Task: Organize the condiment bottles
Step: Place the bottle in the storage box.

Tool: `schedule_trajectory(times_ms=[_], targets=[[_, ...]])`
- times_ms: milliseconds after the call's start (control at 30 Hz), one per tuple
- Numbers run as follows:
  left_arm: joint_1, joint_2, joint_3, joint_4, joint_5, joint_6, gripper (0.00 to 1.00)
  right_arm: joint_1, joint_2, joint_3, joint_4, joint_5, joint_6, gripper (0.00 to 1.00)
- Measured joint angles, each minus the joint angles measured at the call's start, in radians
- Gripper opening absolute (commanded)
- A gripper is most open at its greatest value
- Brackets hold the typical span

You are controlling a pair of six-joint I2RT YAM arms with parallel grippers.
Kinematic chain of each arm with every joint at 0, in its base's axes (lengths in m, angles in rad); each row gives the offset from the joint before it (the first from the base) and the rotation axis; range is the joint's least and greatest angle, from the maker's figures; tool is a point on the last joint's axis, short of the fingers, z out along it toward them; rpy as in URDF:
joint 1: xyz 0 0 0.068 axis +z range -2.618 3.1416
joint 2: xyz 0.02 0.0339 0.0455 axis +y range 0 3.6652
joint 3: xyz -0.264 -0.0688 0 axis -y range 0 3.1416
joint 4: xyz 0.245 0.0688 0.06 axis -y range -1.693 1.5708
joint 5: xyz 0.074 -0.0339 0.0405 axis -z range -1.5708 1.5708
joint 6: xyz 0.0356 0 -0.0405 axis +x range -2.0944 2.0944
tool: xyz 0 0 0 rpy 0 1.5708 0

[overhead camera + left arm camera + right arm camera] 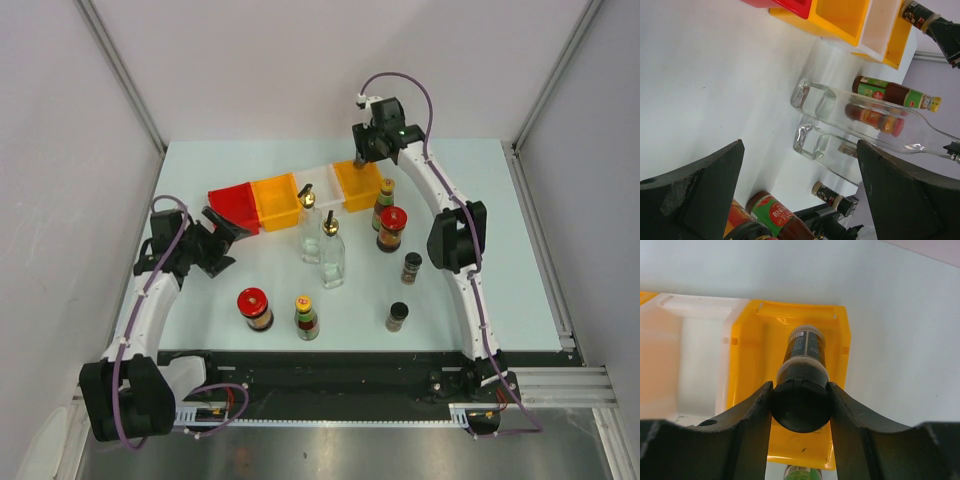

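Above the tabletop (480, 300), beside the red bin (232, 205), the left pincer (225, 228) gapes empty toward two tall glass bottles (331, 258). The right pincer (800, 400) is clamped on the cap of a small black-capped bottle (802, 347), which hangs over the yellow bin (755, 355). The bottle looks rigid and probably light, so the cap grip suits it, though smooth plastic may slip.
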Motion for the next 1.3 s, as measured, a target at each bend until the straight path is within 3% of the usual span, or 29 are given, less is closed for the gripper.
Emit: schedule_trajectory(times_ms=[1300], targets=[[0.000, 0.067, -0.028, 0.042, 0.000, 0.016, 1.00, -0.013, 0.079, -0.007, -0.013, -0.008, -0.026, 0.00]])
